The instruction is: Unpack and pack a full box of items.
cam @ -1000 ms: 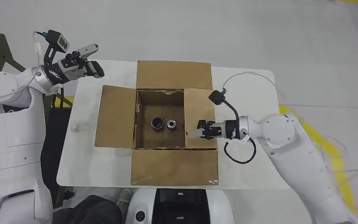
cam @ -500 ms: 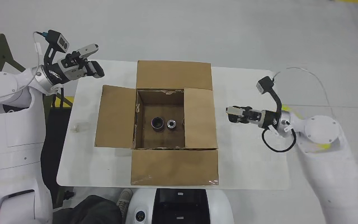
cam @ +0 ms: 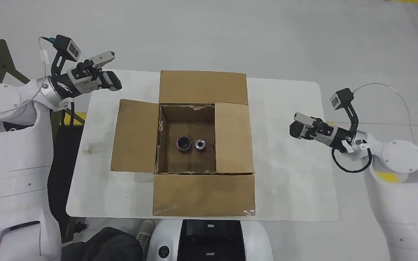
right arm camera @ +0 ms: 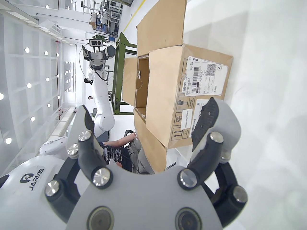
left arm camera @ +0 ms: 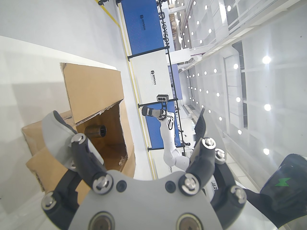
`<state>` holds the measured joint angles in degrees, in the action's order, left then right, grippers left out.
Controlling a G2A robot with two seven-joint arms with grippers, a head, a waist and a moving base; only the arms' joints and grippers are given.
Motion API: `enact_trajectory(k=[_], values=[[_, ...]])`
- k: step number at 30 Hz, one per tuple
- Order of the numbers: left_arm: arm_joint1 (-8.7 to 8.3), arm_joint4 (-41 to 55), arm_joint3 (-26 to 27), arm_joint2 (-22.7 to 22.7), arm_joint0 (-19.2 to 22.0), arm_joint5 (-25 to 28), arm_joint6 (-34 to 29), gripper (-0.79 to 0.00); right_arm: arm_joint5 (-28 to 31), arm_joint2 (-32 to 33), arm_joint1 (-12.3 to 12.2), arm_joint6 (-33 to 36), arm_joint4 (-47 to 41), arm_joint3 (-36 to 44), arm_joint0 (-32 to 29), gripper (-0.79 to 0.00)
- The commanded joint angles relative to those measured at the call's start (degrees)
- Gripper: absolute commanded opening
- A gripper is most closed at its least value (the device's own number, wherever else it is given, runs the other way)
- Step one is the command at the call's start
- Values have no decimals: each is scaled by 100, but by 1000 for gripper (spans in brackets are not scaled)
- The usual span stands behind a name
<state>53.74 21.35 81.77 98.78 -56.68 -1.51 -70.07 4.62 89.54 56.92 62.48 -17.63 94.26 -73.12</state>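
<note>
Open brown cardboard box (cam: 202, 87), flaps spread, on the white worktop (cam: 294, 189). A dark metal cylinder (cam: 183, 143) and a smaller silver cylinder (cam: 201, 144) lie inside the box. The left gripper (cam: 113, 68) is off the box's far-left corner and the right gripper (cam: 294, 127) is beside its right flap. Both have their fingers wide and empty.

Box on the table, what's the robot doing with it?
Nothing is being held right now. The cardboard box sits open on the white table with two small metal parts inside. The right gripper hovers over the table beside the box, fingers open and empty. The left gripper hangs at the table's far corner, also open and empty.
</note>
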Motion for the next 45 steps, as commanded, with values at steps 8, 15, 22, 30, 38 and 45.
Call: enact_trajectory(k=[8,15,22,30,38,45], values=[[0,0,0,0,0,0,0,0,-9,13,-4,-36,-51,-15,-2,0],[0,0,0,0,0,0,0,0,-9,13,-4,-36,-51,-15,-2,0],[0,0,0,0,0,0,0,0,-9,13,-4,-36,-51,-15,-2,0],[-64,-407,-87,129,-284,261,341,0,-9,13,-4,-36,-51,-15,-2,0],[-118,-641,-471,99,-706,728,203,0,-9,13,-4,-36,-51,-15,-2,0],[-128,-200,-511,56,-1073,974,-121,0,-9,13,-4,-36,-51,-15,-2,0]])
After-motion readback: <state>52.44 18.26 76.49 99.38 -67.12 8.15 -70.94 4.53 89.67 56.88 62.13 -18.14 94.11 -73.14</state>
